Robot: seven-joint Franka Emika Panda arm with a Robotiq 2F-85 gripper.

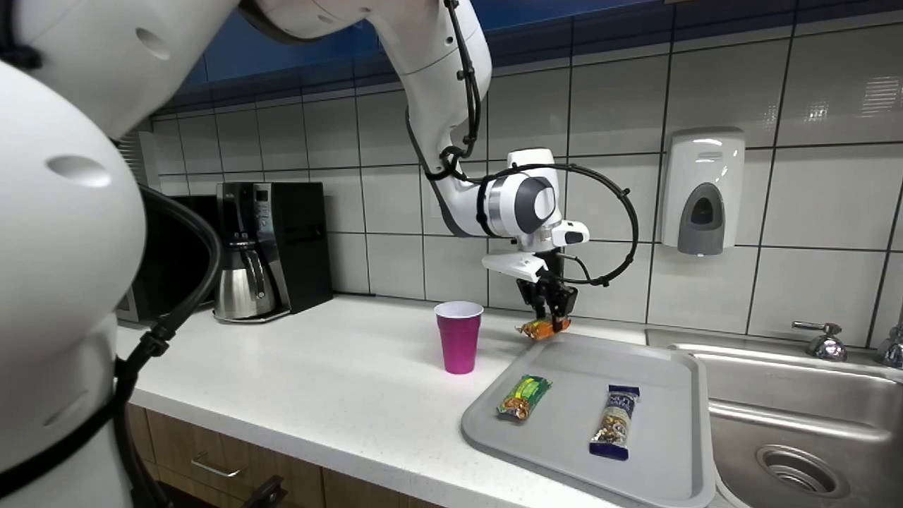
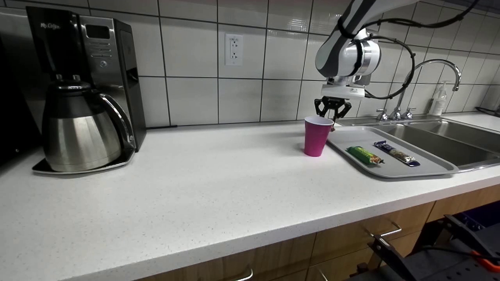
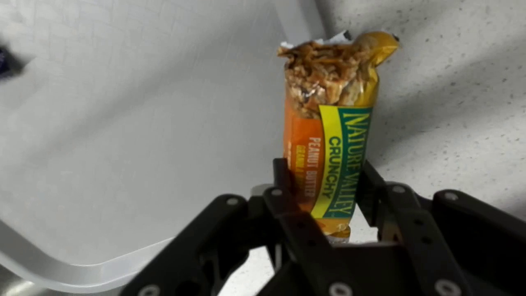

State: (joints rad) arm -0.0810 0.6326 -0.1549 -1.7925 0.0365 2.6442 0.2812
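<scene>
Running lengthwise through the gripper (image 3: 326, 179), an orange snack bar (image 3: 328, 127) is pinched off-centre by its long sides at the tray's rim (image 3: 298, 18).

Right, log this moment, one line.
gripper: closed on orange bar, near corner of gray tray; tray holds: green bar, blue bar; pink cup: upright on counter

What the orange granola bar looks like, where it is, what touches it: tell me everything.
The orange granola bar is long, in glossy plastic-looking film with yellow and green bands, reading "Nature Valley", "Crunchy" and "Peanut Butter". Granola is pictured toward one crumpled end. The tool grips its sides nearer the other end. In the wrist view the bar overlaps the edge of the tray, partly over the counter; whether it touches either is unclear.
</scene>
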